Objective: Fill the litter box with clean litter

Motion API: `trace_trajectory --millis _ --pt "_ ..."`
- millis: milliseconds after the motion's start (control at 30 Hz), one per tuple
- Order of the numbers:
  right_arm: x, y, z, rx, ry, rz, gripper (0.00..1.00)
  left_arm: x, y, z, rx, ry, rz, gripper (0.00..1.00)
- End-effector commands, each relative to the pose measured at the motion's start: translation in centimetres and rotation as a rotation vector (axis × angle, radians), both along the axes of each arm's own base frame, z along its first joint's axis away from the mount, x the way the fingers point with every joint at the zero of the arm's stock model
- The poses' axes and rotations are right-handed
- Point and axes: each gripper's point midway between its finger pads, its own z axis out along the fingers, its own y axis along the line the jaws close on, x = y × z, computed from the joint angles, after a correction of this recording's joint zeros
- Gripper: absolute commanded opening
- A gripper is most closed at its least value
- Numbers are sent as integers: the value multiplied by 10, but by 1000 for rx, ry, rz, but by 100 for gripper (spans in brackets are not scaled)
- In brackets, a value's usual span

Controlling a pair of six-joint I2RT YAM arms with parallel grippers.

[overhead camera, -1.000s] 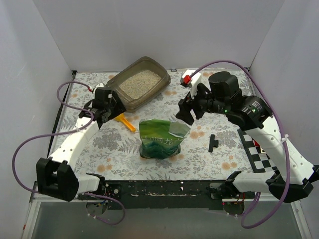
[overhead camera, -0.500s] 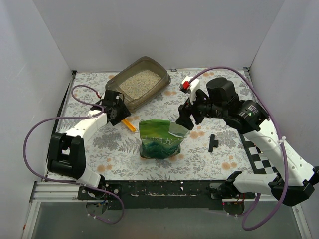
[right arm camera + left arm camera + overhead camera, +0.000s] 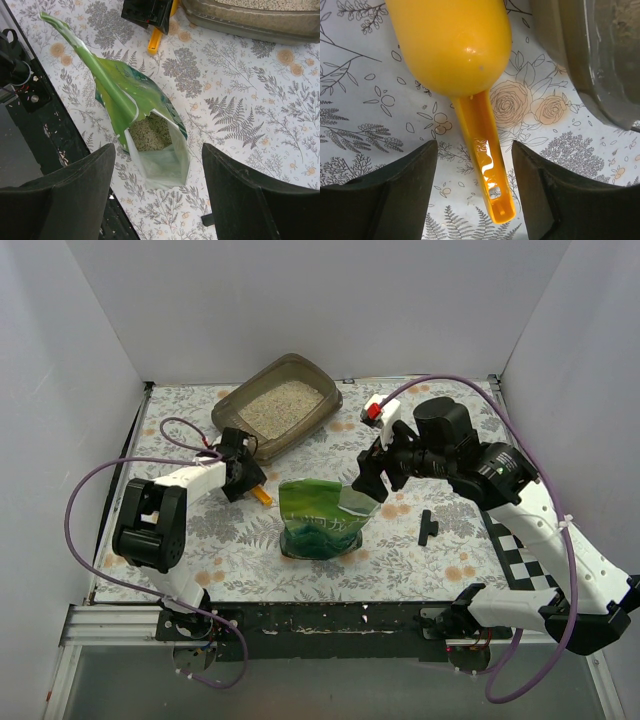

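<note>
The grey-brown litter box [image 3: 232, 405] stands at the back left with pale beige litter [image 3: 285, 406] in it; its rim shows in the left wrist view [image 3: 600, 75] and the right wrist view [image 3: 250, 22]. A yellow scoop [image 3: 455, 45] lies on the cloth by the box. My left gripper [image 3: 475, 195] is open, low over the scoop, its jaws on either side of the handle [image 3: 487, 175] without touching. The green bag [image 3: 322, 517] stands open with litter inside [image 3: 150, 132]. My right gripper [image 3: 157, 195] is open and empty above the bag's mouth.
A small black part [image 3: 428, 527] lies right of the bag. A white and red part of my right arm sits behind its gripper. A checkerboard [image 3: 515, 540] lies at the right edge. White walls enclose the floral cloth [image 3: 240, 540].
My left arm has folded back and its gripper has dropped down over the yellow scoop. My right gripper has dropped slightly.
</note>
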Motion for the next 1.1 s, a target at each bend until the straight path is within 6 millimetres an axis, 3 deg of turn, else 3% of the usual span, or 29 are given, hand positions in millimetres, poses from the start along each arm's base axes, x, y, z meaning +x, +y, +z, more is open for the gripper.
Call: trace_trajectory --millis 0,67,200,267,400,467,533,767,933,1067 --pt "-1 1 10 39 -45 7 77 -1 3 -16 59 31 19 60" --pt "0 0 10 32 -49 5 77 -3 0 -21 76 44 7 56" --pt "3 1 12 28 -55 5 77 -8 -4 -24 71 53 -6 29" --pt "4 2 12 25 -52 5 77 -12 -3 -25 75 58 -18 22" --pt "6 3 15 26 -52 -3 77 -16 1 -13 88 36 -30 7" --pt "7 4 22 37 -55 -8 77 -17 3 5 90 -1 -36 0" --pt "7 6 30 48 -54 -8 77 -19 4 29 87 -44 -47 0" --pt "1 13 49 95 -32 19 76 -44 12 135 61 -244 -96 0" --pt "-5 22 71 163 -17 51 76 -66 -6 200 -49 -383 -234 0" --pt "-19 34 95 258 40 106 74 -80 -33 255 -182 -512 -370 0"
